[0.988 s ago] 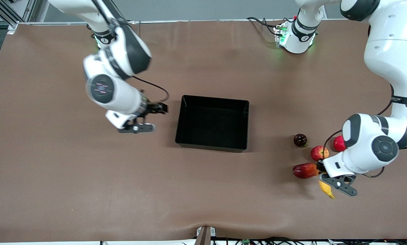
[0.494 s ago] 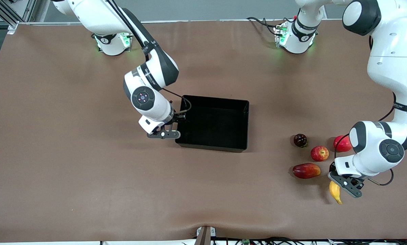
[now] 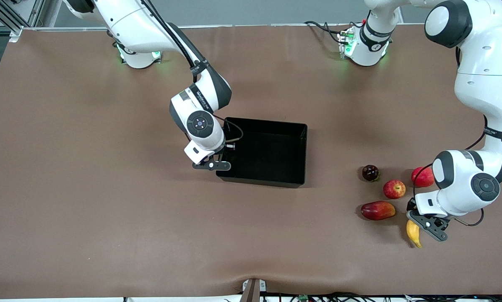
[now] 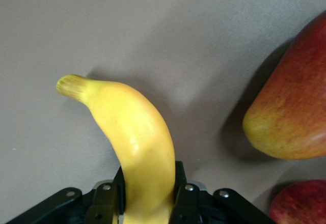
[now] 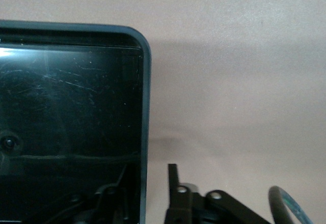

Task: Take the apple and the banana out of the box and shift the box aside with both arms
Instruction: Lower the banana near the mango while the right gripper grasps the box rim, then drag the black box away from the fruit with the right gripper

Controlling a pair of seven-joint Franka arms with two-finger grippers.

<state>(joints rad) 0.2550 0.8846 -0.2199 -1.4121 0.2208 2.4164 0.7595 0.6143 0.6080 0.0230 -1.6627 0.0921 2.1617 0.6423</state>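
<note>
Brown table (image 3: 66, 167): matte, slightly rippled covering, probably enough friction to resist a sliding box; wide bare stretches on every side, so ample room for moving aside.

Black box (image 3: 261, 181): sits at mid-table, empty, with a glossy, scratched interior. Probably light, with a thin, stiff wall; likely to pivot if pulled from one side only, hence best taken at two facing walls, one arm each.

Right gripper (image 3: 222, 159): set low at the box wall toward the right arm's end. Straddles that wall, one finger inside, the outer finger (image 5: 173, 179) just beside it with a sliver of table showing between; not clamped yet.

Left gripper (image 3: 422, 225): low over the table toward the left arm's end, well apart from the box. Clamped across the thick middle of the banana (image 4: 132, 132), stem end pointing away from the fingers.

Banana: outside the box, nearest to the front camera of all the fruit. Smooth skin, soft flesh; probably bruises under a hard squeeze.

Apple (image 3: 394, 189): on the table, out of the box, just beside the left gripper. Firm, round, prone to rolling.

Remaining fruit clustered around the apple: long red fruit (image 3: 377, 210), plain red fruit (image 3: 420, 177), dark round fruit (image 3: 370, 173).
</note>
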